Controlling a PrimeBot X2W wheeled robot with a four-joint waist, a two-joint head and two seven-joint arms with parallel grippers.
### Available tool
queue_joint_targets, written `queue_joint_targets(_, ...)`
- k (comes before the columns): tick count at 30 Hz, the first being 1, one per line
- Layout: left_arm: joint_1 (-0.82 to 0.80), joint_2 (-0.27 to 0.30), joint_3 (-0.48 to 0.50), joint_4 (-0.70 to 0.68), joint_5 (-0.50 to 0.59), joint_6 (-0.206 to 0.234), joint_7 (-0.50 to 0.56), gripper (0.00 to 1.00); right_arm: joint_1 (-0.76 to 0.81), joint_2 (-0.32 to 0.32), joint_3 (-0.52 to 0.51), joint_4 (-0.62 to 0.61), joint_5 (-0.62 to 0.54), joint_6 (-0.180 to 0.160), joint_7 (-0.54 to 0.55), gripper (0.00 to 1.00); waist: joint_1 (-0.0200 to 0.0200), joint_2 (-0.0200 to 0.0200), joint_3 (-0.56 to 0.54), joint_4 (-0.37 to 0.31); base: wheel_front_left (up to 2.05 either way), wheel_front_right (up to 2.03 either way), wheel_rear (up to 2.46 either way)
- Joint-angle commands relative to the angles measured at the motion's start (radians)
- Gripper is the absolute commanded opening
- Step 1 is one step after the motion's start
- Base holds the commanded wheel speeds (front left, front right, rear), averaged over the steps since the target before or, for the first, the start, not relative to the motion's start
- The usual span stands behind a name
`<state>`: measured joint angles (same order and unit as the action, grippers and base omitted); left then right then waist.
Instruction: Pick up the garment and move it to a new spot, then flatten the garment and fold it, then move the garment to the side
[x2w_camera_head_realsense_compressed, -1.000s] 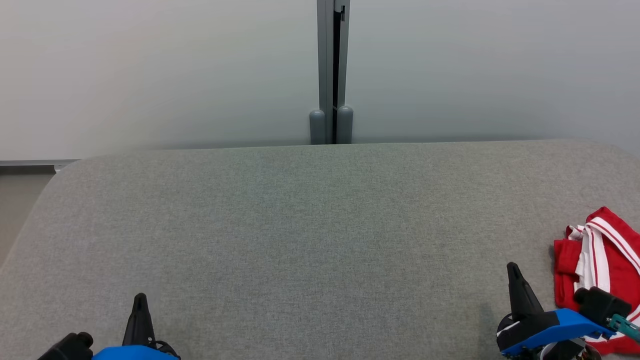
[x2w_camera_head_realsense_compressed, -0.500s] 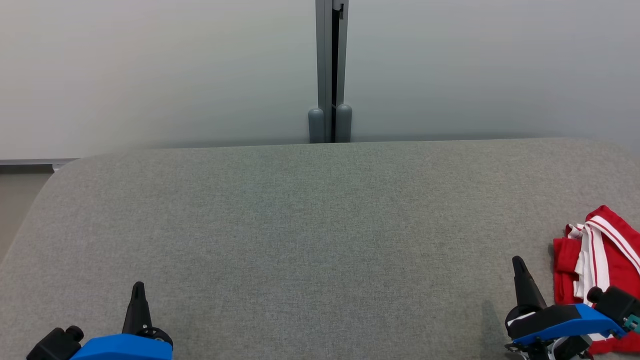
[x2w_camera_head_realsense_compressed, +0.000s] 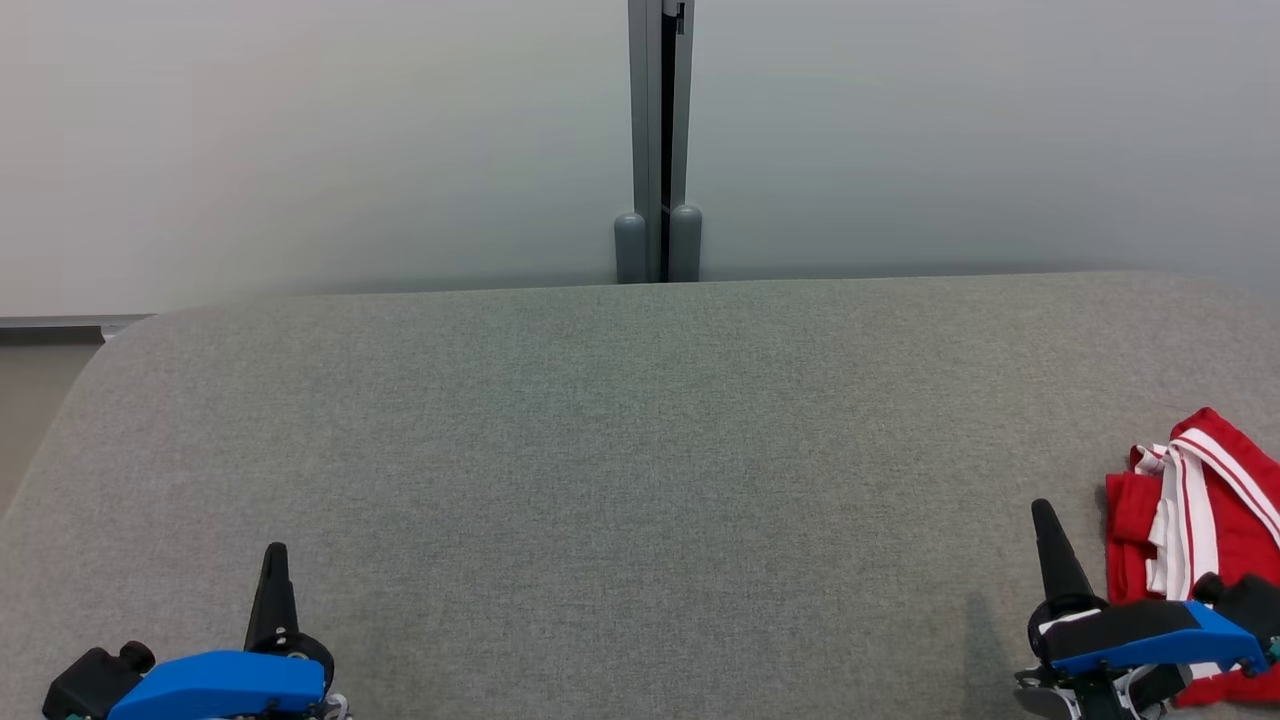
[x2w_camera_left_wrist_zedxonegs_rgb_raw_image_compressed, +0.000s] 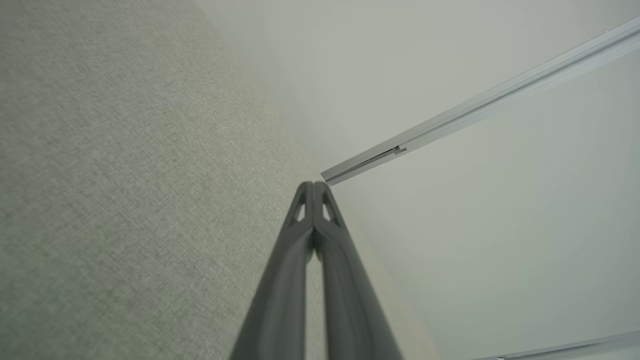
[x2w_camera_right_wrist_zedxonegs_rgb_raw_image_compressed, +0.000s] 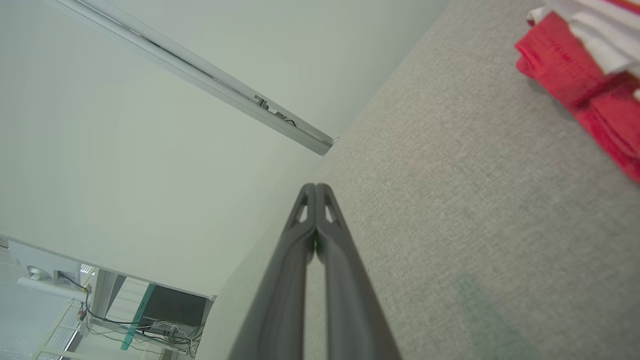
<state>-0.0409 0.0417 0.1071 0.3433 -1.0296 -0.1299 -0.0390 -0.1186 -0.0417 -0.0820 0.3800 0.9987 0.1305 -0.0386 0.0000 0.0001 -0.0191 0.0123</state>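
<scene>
The garment (x2w_camera_head_realsense_compressed: 1200, 510) is red with white stripes and lies folded at the far right of the grey fabric surface (x2w_camera_head_realsense_compressed: 640, 450), cut by the frame's edge. A corner of the garment (x2w_camera_right_wrist_zedxonegs_rgb_raw_image_compressed: 580, 80) shows at the top right of the right wrist view. My right gripper (x2w_camera_head_realsense_compressed: 1045, 515) hovers just left of it at the lower right, fingers pressed together with nothing between them, as the right wrist view (x2w_camera_right_wrist_zedxonegs_rgb_raw_image_compressed: 316, 187) confirms. My left gripper (x2w_camera_head_realsense_compressed: 273, 555) sits at the lower left, far from the garment, also shut and empty (x2w_camera_left_wrist_zedxonegs_rgb_raw_image_compressed: 313, 185).
Pale partition panels stand behind the surface, joined by a grey post (x2w_camera_head_realsense_compressed: 658, 150). The surface's rounded left corner (x2w_camera_head_realsense_compressed: 110, 350) drops to the floor. A dark box with cables (x2w_camera_right_wrist_zedxonegs_rgb_raw_image_compressed: 175, 307) sits beyond the far side in the right wrist view.
Both grippers have slid a little forward and up in the head view. The right gripper has drifted slightly right, toward the garment. The garment has not moved.
</scene>
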Motion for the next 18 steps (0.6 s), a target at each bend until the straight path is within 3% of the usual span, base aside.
queue_joint_targets(1,-0.026,0.008,0.002,-0.017,-0.03,-0.001,0.008,0.0,0.0,-0.007,-0.004,-0.02,0.035,0.0,0.008,0.0,0.0,-0.0001,0.0,0.0,0.0,0.0,0.0)
queue_joint_targets(18,-0.041,0.009,0.004,-0.044,-0.2,-0.001,0.054,0.0,0.005,-0.009,-0.013,-0.057,0.214,0.0,0.054,0.0,0.0,-0.0001,0.006,-0.003,0.0,0.0,0.0)
